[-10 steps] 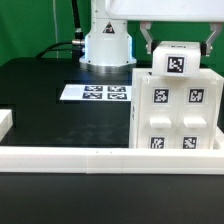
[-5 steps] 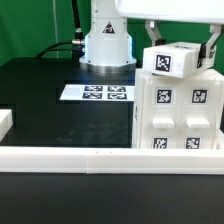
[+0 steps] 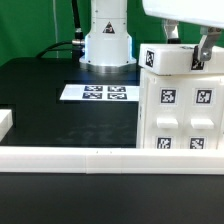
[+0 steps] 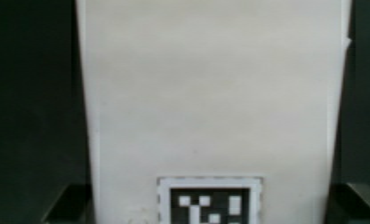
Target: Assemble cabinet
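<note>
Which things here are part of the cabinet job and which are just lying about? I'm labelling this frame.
Part of the job:
cabinet
small white top piece
gripper

Lying about:
marker board
border rail
black table

The cabinet [image 3: 180,108] stands at the exterior view's right, behind the border rail [image 3: 110,156], right of the marker board [image 3: 98,93].

Cabinet [image 3: 183,112]: large white box, upright, tagged door panels facing camera, just behind the border rail [image 3: 100,158]. Smaller white tagged piece [image 3: 172,59] on top, slightly tilted.
</note>
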Robot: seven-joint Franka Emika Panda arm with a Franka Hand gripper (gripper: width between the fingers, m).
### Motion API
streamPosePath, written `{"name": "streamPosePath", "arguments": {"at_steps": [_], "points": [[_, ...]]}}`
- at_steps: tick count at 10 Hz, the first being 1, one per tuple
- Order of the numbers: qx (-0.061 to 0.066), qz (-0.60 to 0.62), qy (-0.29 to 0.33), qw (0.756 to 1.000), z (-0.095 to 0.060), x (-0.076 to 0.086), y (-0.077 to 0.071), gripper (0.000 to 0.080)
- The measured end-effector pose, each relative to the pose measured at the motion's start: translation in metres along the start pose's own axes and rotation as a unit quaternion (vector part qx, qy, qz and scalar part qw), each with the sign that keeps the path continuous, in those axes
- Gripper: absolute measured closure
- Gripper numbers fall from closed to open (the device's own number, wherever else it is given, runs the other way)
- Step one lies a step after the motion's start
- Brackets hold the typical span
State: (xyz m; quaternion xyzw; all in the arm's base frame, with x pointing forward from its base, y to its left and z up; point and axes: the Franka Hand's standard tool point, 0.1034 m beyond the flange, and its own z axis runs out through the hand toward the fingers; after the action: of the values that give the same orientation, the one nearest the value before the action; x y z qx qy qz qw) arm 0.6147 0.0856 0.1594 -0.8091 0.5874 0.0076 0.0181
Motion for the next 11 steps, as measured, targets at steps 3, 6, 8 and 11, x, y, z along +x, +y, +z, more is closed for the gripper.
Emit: {"name": "streamPosePath", "arguments": {"at_steps": [3,6,8,11], "points": [[0.009,0.211,-0.007,0.977,0.0,0.0,-0.002,0.0242],[0.015,0.243,-0.021,0.97,-0.005,-0.004,-0.005,0.0051],[0.025,0.237,-0.029,0.971,-0.018,-0.006,-0.008,0.0003],[0.027,0.204,-0.034,0.978,-0.02,-0.01,-0.009,0.0002]]}}
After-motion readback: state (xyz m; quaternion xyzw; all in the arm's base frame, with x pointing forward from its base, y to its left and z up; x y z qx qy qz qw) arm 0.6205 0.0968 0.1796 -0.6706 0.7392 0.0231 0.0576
